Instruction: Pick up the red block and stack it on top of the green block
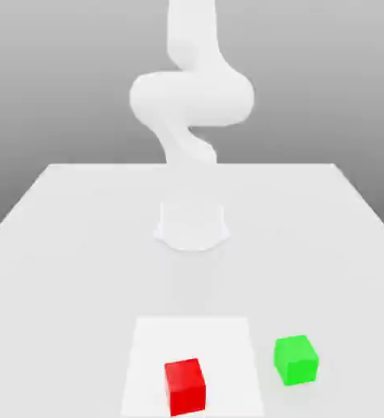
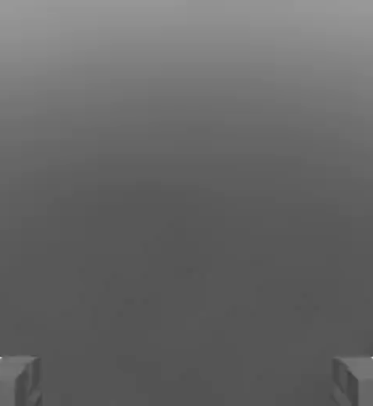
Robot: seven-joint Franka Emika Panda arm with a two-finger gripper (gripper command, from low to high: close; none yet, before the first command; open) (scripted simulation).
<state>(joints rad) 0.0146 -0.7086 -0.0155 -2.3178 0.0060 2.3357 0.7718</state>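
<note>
The red block [image 1: 185, 385] sits on the table near its front edge, on a lighter square patch [image 1: 228, 343]. The green block [image 1: 296, 359] rests on the table to the exterior view's right of it, nearly two block widths away and slightly farther back. Neither block touches the other. In the hand view my gripper [image 2: 186, 381] is open: its two grey fingertips [image 2: 11, 381] stand far apart with nothing between them, against a plain grey background.
The white arm [image 1: 191, 98] rises from its round base [image 1: 192, 224] at the middle of the pale table [image 1: 64, 245] and bends upward out of the picture. The table's far edge lies behind the base.
</note>
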